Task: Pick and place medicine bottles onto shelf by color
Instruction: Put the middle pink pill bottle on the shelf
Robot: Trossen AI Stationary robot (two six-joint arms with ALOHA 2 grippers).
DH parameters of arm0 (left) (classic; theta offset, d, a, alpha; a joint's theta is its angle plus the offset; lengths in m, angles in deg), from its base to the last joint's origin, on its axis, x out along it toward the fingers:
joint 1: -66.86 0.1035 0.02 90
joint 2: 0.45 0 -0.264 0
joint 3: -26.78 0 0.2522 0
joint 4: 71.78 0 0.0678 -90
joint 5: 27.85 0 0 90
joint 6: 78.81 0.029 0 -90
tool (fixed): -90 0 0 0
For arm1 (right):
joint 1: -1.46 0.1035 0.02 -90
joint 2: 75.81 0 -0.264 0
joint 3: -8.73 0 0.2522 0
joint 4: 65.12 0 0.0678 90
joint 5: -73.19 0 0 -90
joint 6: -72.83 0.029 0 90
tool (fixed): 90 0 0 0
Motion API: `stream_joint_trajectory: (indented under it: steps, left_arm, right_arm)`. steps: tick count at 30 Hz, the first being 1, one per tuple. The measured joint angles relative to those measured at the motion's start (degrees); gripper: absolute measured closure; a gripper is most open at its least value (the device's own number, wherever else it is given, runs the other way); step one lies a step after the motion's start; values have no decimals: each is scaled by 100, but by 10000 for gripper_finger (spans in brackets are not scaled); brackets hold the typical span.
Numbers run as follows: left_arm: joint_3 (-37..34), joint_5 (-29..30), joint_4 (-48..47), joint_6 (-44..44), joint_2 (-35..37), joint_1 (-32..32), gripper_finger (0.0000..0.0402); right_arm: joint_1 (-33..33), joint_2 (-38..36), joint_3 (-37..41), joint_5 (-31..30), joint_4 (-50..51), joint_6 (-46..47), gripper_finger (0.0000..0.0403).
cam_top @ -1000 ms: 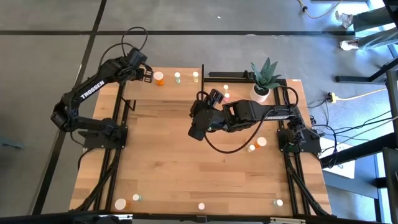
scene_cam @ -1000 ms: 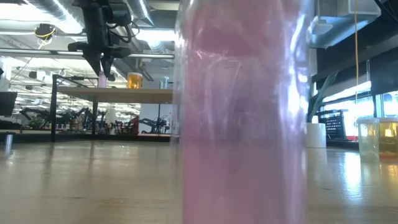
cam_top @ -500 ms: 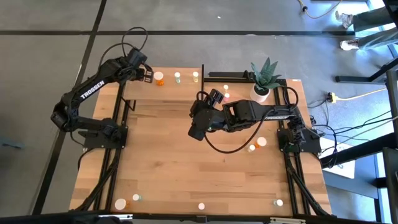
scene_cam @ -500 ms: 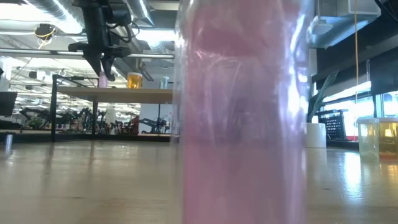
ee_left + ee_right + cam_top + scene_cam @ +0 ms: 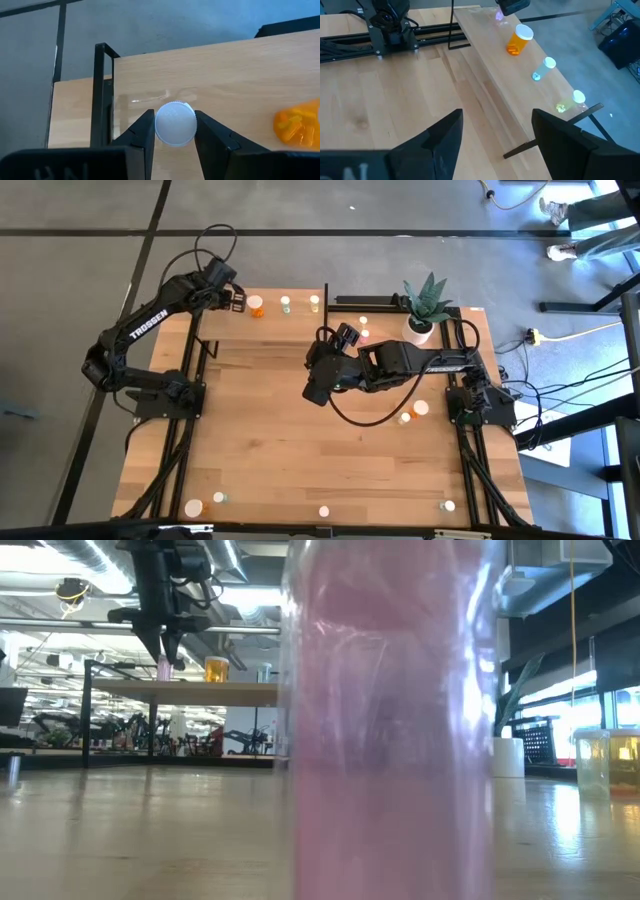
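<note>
Pink bottle (image 5: 175,124): pinched at its white cap between the left gripper's fingers, upright over the shelf's end by a black corner post; in the low view it hangs at the fingertips, just above the shelf top (image 5: 164,668).
Left gripper (image 5: 238,300): closed on the pink bottle, above the left end of the shelf, arm reaching in from the table's left side.
Shelf (image 5: 300,311): light-wood platform along the table's far edge, thin black posts at its corners.
Orange bottle (image 5: 257,306): on the shelf, just beside the left gripper.
Green bottle (image 5: 543,69): on the shelf, next along from the orange one, apart from it.
Yellowish bottle (image 5: 571,101): on the shelf near its right end, past the green one.
Right gripper (image 5: 315,391): fingers spread wide, holding nothing, over the middle of the table, well apart from the shelf.
Loose bottles: two near the right edge (image 5: 414,412), more along the near edge (image 5: 194,507); one pink one stands right against the low camera (image 5: 390,740).
Plant (image 5: 424,305): in a white pot at the far right corner.
Table (image 5: 260,450): light wood.
</note>
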Motion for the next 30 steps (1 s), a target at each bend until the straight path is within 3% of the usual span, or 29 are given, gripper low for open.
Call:
stream_joint_trajectory:
  steps: [19,30]
  left_arm:
    - [-310,48,319,-359,30,-2,298]
    - [-310,53,312,-459,30,-2,259]
  right_arm:
    - [0,0,0,8,0,-1,166]
    - [0,0,0,4,-1,-1,166]
